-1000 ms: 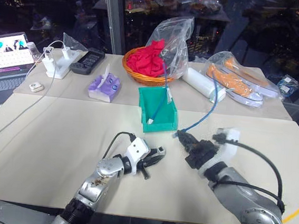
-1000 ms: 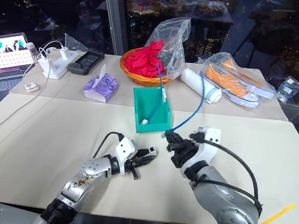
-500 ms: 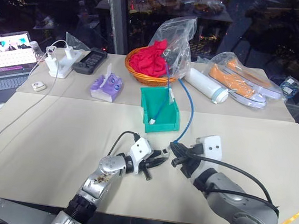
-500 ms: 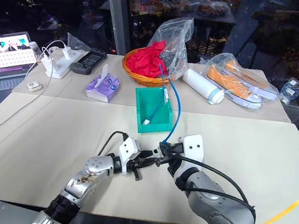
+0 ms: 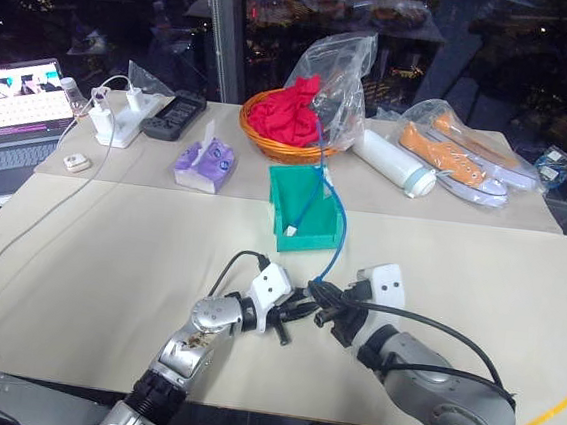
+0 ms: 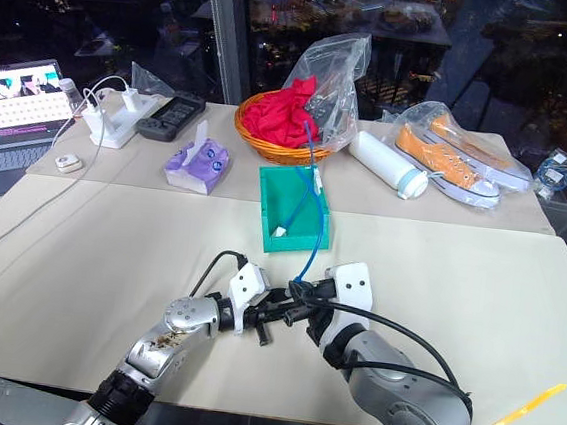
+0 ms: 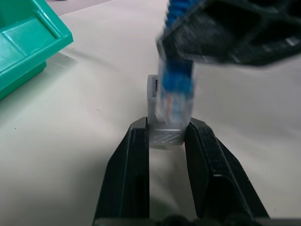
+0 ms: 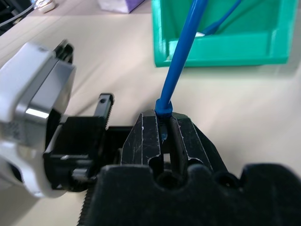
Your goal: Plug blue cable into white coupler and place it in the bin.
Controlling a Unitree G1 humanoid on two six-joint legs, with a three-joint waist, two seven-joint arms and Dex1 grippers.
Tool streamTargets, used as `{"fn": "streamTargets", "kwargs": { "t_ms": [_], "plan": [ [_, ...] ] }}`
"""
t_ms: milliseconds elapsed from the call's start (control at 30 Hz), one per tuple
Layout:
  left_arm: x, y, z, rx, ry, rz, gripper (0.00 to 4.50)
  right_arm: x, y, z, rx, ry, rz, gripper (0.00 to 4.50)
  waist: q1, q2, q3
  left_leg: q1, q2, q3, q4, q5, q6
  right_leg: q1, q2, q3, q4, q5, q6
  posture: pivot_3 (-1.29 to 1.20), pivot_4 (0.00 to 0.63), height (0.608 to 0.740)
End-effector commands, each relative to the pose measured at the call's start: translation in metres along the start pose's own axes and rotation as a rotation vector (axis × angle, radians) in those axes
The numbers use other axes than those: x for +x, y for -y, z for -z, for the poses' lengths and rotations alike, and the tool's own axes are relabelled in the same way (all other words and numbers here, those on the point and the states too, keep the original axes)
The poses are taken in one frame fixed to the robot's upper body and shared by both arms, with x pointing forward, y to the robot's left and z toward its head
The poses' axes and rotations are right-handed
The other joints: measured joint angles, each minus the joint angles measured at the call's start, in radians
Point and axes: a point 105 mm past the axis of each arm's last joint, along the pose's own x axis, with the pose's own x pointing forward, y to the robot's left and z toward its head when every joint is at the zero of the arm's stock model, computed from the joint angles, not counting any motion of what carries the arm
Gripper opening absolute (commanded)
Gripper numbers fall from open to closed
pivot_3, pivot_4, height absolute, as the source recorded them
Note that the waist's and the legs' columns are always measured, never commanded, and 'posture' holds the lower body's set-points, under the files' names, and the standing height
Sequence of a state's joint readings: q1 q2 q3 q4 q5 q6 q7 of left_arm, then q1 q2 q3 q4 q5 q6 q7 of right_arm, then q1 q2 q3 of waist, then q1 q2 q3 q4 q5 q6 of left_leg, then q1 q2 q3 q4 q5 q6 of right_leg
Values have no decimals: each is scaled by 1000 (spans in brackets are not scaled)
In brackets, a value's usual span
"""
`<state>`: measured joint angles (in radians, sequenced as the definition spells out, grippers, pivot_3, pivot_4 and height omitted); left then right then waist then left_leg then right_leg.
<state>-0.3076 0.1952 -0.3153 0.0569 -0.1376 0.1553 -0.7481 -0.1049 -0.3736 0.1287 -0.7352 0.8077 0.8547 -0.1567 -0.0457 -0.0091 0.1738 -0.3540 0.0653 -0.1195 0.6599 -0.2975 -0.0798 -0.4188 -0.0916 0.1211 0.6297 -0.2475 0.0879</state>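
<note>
Now | left pincer point(image 7: 167, 141) clamps white coupler point(image 7: 163, 123), socket facing right pincer point(image 8: 163, 129) | right pincer clamps blue cable point(image 8: 181, 61) plug-first, tip just short of socket | near desk's point(image 5: 109, 246) front edge

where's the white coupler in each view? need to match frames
Left eye: white coupler low centre, between the two hands' tips.
Right eye: same spot, low centre, mostly hidden by the fingers.
Left wrist: mid-frame, clamped between the left hand's two black fingers, blue cable's plug just above it.
Right wrist: can't make it out; left hand's body is in front.
Shared landmark: teal bin, just beyond the hands.
</note>
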Motion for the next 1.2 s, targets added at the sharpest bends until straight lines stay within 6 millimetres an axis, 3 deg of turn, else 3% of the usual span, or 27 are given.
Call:
{"fn": "streamTargets", "kwargs": {
  "t_ms": [33, 1200],
  "plan": [
    [-1, 2, -3, 11, 15, 9, 605, -6, 3, -18, 29, 92, 15, 0, 0, 0, 0, 0, 0, 0, 0, 0, 0, 0, 0, 0, 0, 0, 0, 0, 150, 722],
    [-3, 2, -4, 12, 11, 5, 605, -7, 13, 4, -42, -41, 63, 0, -1, 0, 0, 0, 0, 0, 0, 0, 0, 0, 0, 0, 0, 0, 0, 0, 150, 722]
  ]
}}
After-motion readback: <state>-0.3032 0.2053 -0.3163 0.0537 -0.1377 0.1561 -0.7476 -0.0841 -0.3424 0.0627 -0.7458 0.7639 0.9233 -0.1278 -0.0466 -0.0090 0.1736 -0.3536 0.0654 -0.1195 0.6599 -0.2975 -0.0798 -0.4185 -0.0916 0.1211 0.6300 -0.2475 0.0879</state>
